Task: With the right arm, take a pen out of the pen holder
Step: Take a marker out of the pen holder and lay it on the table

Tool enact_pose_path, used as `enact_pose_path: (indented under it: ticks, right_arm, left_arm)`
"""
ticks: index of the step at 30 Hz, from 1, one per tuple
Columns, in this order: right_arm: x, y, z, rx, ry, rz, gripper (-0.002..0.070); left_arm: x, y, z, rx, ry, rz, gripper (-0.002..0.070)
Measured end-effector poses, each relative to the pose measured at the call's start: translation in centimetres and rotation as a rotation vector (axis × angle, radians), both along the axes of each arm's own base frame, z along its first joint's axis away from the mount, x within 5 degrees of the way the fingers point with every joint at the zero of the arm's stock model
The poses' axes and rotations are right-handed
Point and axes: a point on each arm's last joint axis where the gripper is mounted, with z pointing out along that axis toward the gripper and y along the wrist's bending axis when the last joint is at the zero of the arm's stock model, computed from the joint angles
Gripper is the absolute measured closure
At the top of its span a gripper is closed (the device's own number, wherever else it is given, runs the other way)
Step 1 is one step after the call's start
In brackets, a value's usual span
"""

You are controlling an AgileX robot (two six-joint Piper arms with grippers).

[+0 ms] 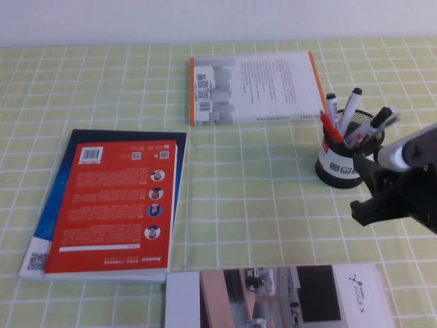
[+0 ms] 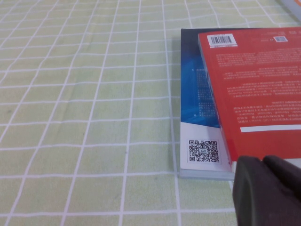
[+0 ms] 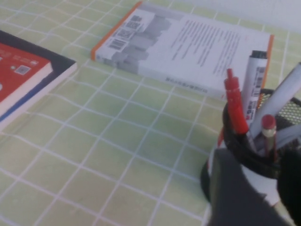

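A black mesh pen holder (image 1: pixel 338 167) with a white band stands at the right of the table. It holds several pens, among them a red pen (image 1: pixel 329 126) and white markers with black caps (image 1: pixel 351 106). My right gripper (image 1: pixel 365 188) hovers just on the near side of the holder and is open, with nothing between its fingers. In the right wrist view the holder (image 3: pixel 249 157) shows through the gap of the right gripper (image 3: pixel 263 188), with the red pen (image 3: pixel 235 108) and a marker (image 3: pixel 254 80) sticking up. My left gripper (image 2: pixel 262 162) is shut beside a book's corner and is absent from the high view.
A white book with an orange spine (image 1: pixel 256 89) lies behind the holder. At the left a red book (image 1: pixel 116 208) rests on a blue one (image 1: pixel 54 205). A printed brochure (image 1: pixel 280 297) lies along the front edge. A green checked cloth (image 1: pixel 259 191) covers the table.
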Motion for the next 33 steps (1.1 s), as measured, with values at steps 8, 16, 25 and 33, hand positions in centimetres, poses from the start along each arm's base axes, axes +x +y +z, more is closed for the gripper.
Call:
enact_pose_path:
  ticks: [8, 16, 25, 33]
  right_arm:
    - [0.3, -0.6, -3.2, -0.068, -0.267, -0.028, 0.0359]
    - [1.5, -0.2, -4.7, -0.069, -0.347, -0.062, 0.0390]
    - [2.2, 0.1, -6.0, -0.086, -0.339, -0.067, 0.0391]
    - [3.8, 1.0, -5.9, -0.077, -0.349, -0.075, 0.0391]
  left_arm:
    - [0.0, 0.0, 0.0, 0.000, 0.000, 0.000, 0.0680]
    - [0.0, 0.0, 0.0, 0.000, 0.000, 0.000, 0.0680]
    - [0.0, 0.0, 0.0, 0.000, 0.000, 0.000, 0.0680]
    - [0.0, 0.0, 0.0, 0.000, 0.000, 0.000, 0.0680]
